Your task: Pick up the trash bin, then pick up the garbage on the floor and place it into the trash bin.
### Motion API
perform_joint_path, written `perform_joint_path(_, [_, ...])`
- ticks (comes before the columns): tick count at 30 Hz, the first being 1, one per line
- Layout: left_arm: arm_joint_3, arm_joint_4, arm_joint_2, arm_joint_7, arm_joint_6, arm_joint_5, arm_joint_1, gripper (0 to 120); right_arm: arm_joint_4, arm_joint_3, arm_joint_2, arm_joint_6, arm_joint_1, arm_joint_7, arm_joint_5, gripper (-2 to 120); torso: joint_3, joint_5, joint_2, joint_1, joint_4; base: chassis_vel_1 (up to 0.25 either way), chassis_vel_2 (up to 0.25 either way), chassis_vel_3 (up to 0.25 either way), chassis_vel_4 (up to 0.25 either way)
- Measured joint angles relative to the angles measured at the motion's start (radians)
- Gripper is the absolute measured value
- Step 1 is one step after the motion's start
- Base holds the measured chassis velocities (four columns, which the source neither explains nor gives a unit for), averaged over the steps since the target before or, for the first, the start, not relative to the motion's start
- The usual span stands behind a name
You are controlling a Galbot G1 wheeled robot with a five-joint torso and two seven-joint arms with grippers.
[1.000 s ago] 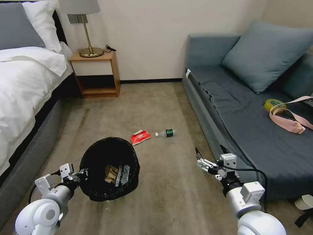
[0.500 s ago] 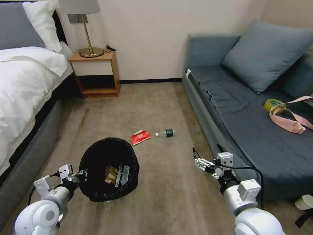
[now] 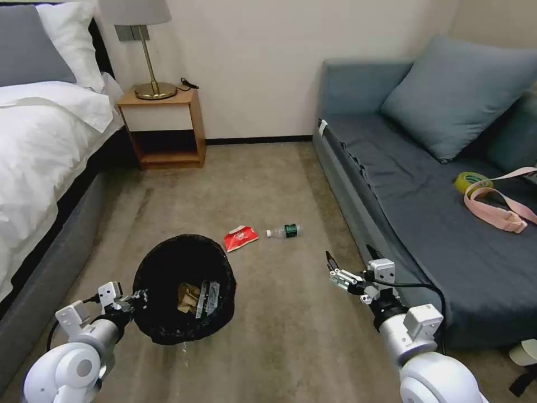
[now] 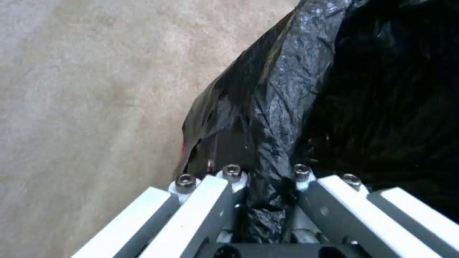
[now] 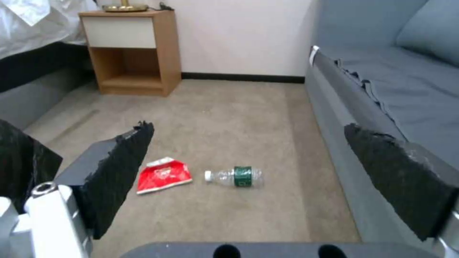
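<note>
Over carpet | left gripper (image 3: 136,298) clamps trash bin (image 3: 168,330) rim | right gripper (image 3: 348,265) wide apart

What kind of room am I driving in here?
Most likely a hotel-style bedroom: a bed with white linen, a wooden nightstand carrying a brass lamp, and a grey-blue sofa on carpeted floor.

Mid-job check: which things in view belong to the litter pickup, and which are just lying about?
Job:
- trash bin, rim clamped by left hand
- brown paper and silver wrapper, in the bin
- red snack packet and clear bottle, on the carpet
- right hand, open, above the carpet

Lying about:
- yellow tape roll and pink strap, on the sofa
- lamp
</note>
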Motion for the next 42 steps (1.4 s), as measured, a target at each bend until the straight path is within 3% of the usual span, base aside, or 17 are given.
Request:
perform_joint_path(26, [-0.062,0.017,0.043,0.015,-0.005,-0.045,-0.008,2,-0.014,-0.015,-0.026,-0.010,0.029,-0.012,0.024,100,0.000,0.0001,0.000,0.000,-0.0001,-0.092,0.090,0.091,-0.089])
perform_joint_path(42, [-0.092,0.022,0.044,0.016,-0.002,-0.060,-0.009,2,-0.040,-0.040,-0.037,-0.018,0.074,-0.010,0.052,100,0.000,0.0000,0.000,0.000,-0.0001,-0.109,0.110,0.115,-0.107])
